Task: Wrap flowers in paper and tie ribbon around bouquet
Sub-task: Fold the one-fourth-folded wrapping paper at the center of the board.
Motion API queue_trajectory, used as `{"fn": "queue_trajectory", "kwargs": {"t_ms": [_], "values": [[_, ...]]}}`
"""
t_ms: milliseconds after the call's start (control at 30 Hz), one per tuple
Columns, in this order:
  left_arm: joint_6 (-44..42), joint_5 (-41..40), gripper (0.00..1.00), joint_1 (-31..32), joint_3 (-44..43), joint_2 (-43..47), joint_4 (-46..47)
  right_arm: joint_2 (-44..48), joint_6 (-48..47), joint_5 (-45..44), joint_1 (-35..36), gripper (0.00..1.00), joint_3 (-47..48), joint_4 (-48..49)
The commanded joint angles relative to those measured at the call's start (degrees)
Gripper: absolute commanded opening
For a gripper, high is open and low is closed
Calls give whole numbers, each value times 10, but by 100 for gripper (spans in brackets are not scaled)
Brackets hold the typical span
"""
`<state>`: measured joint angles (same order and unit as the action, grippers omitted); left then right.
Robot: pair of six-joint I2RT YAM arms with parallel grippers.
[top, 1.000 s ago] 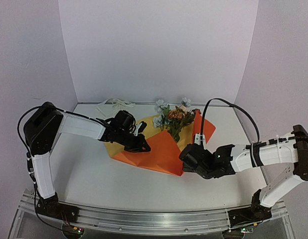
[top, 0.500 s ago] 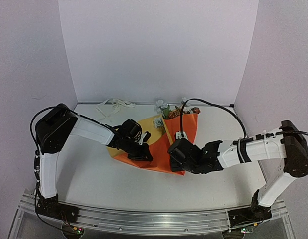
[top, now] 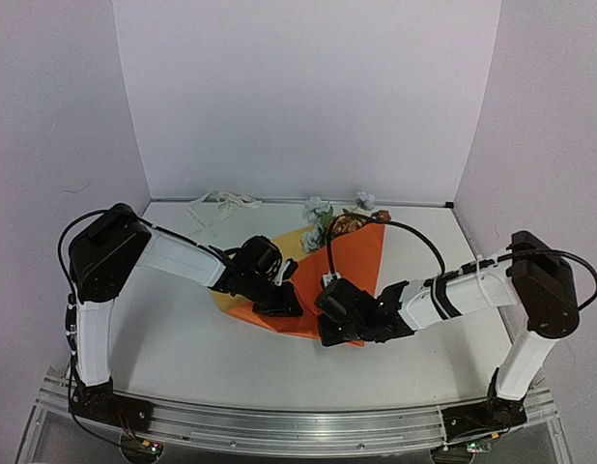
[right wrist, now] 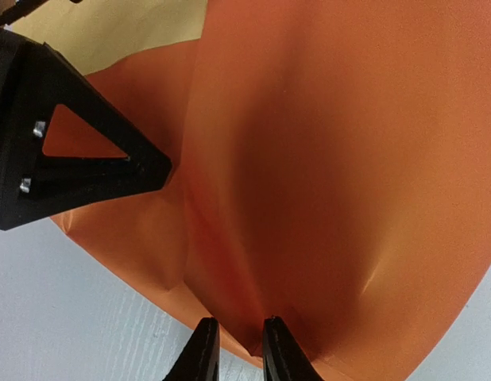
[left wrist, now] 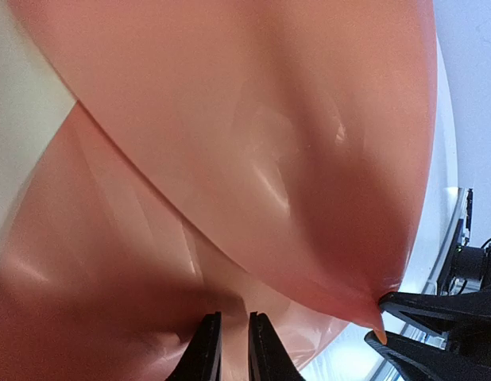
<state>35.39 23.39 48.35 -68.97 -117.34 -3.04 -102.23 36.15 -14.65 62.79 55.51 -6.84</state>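
Observation:
The paper (top: 352,261), orange outside with a yellow strip (top: 289,244) at its back left, lies folded over the flowers (top: 345,222), whose pale blue and red heads stick out at the far end. My left gripper (top: 284,302) rests on the paper's left fold, its jaws (left wrist: 234,317) a narrow slit apart over the orange sheet. My right gripper (top: 326,333) is at the paper's near corner, jaws (right wrist: 237,325) slightly apart with the corner fold between the tips. The cream ribbon (top: 221,203) lies loose at the back left.
The white table (top: 183,338) is walled in white at the back and sides. Both arms reach inward and nearly meet at the paper's near end; the left gripper's black body (right wrist: 71,143) shows close by in the right wrist view.
My right arm swung left, carrying the paper's right flap over the flowers, and its jaws have parted. My left gripper slid slightly nearer along the left fold.

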Motion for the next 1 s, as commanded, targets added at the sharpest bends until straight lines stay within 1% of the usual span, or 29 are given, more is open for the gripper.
{"fn": "queue_trajectory", "kwargs": {"t_ms": [0,133,200,333,400,500,567,667,767,900,967], "values": [[20,-20,16,-10,15,54,15,11,4,5,-3,25,3,28],[37,-21,18,-20,35,84,28,16,14,14,-5,27,-7,38],[48,-19,19,-27,45,100,49,18,20,20,-6,28,-12,46],[68,-11,20,-46,66,132,72,26,30,31,-8,32,-20,54],[70,-5,21,-54,67,143,70,25,38,38,-13,33,-20,56],[72,-21,21,-63,75,167,45,16,55,60,-28,31,-19,58],[87,-39,22,-76,107,200,38,12,64,67,-35,29,-18,59],[116,-60,26,-105,173,259,20,5,71,74,-37,28,-14,59],[148,-73,30,-113,228,303,6,-4,76,88,-38,28,-8,58],[218,-84,33,-113,303,351,31,-14,81,93,-38,27,-3,56],[263,-90,33,-112,331,365,70,-22,82,98,-38,27,1,55]]}}
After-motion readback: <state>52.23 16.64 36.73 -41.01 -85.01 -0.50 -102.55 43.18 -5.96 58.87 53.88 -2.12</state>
